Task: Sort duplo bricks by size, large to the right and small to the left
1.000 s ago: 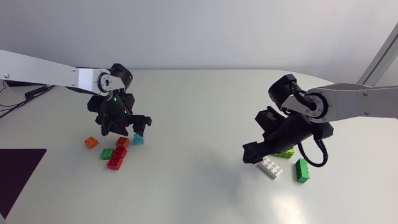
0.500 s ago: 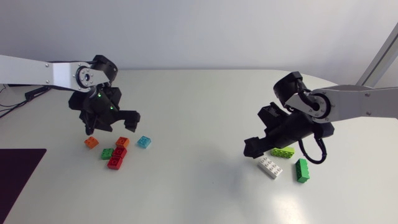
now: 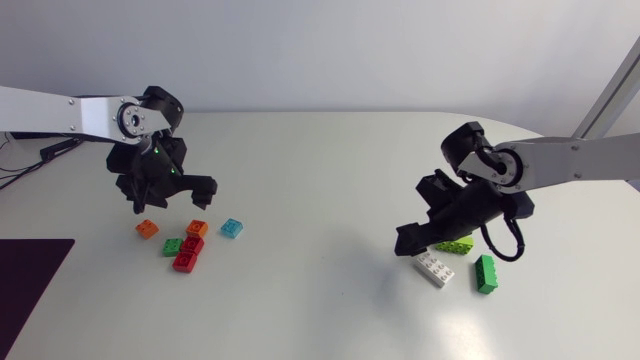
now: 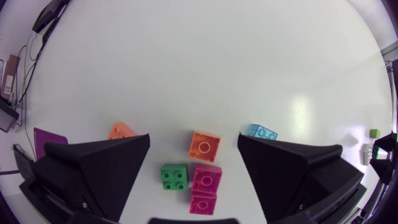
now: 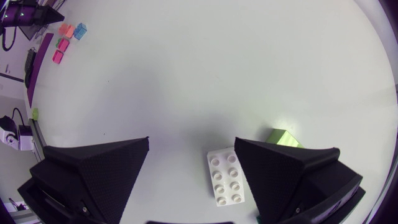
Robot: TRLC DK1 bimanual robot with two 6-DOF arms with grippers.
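Hovering over the small bricks, the left gripper (image 4: pixel 193 138) is spread and empty, with the orange brick (image 4: pixel 204 146) between its fingers and the blue brick (image 4: pixel 259 131) by one fingertip. The right gripper (image 5: pixel 191 142), also released, hangs over the white eight-stud brick (image 5: pixel 226 178), whose long axis runs lengthwise between its fingers on the counter (image 5: pixel 205 68). Each arm is nearest its own pile, and sorting looks finished.

small bricks (image 3: pixel 187 260) left, large bricks (image 3: pixel 433 268) right
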